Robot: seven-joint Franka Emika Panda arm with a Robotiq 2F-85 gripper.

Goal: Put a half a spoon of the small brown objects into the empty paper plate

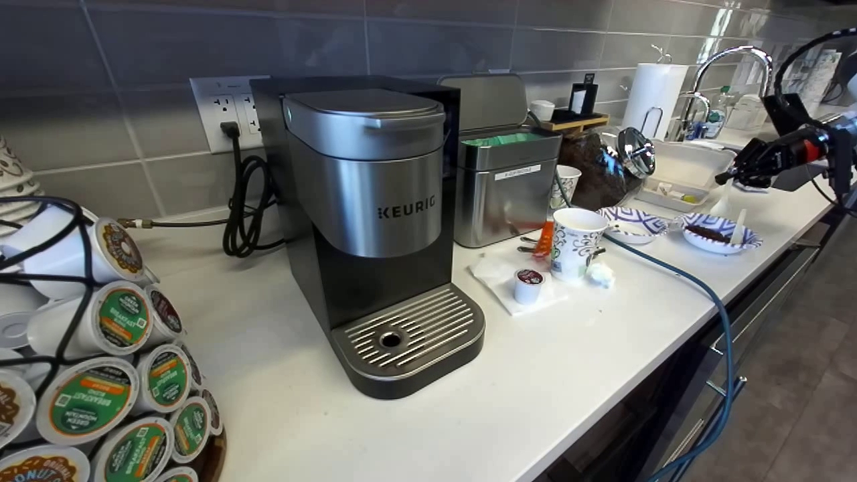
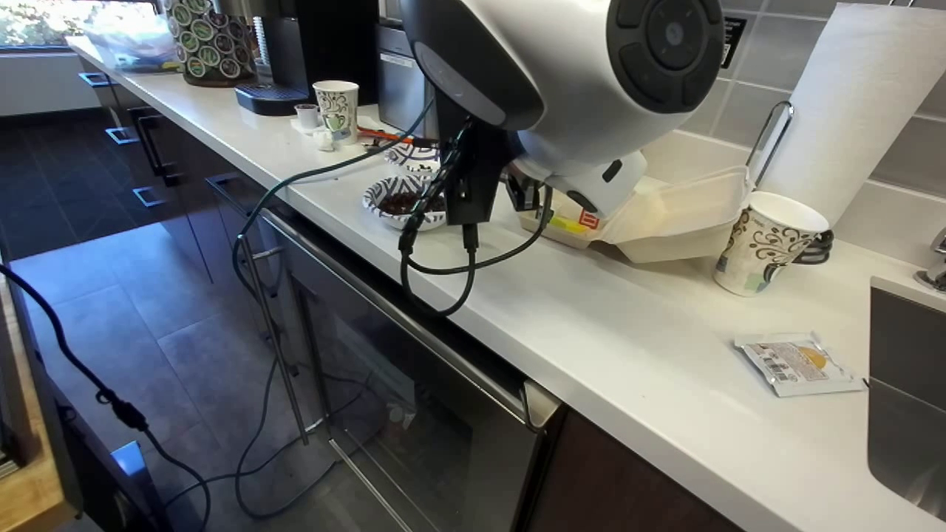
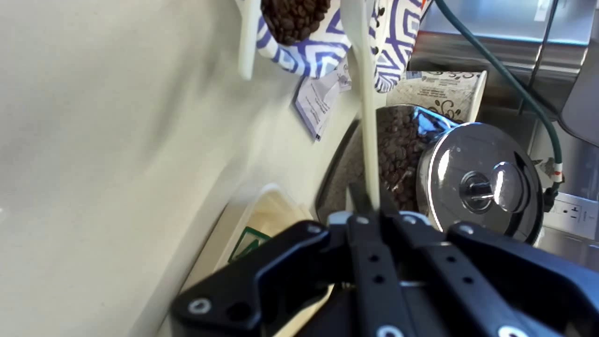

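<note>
1. One white spoon (image 3: 368, 121): your gripper (image 3: 373, 203) pinches it by the end of the handle; the bowl points away, partly cut off at the top of the wrist view.
2. Brown beans (image 3: 297, 21) lie heaped in the bean plate (image 3: 323, 58), toward the front edge of the counter (image 2: 628, 318). Just beside it is the receiving plate (image 3: 401, 35), with a few dark specks (image 3: 381, 11) in it, probably stray beans.
3. No load shows on the visible part of the bowl; the tip you cannot check. Putting the spoon down looks like the step in hand.
4. If you still need to scoop, go in at a shallow angle, slide the bowl under the heap, level it before you lift. Gripped so far back, the spoon may twist or flex; push gently.
5. Avoid the second utensil handle (image 3: 248, 44) over the bean plate's rim; a knock could tip the plate.
6. If you do scoop, shake back anything above half a spoon, cross low, tip slowly over the receiving plate's middle; beans likely roll. Leave the bean jar (image 3: 407, 159) room.
</note>
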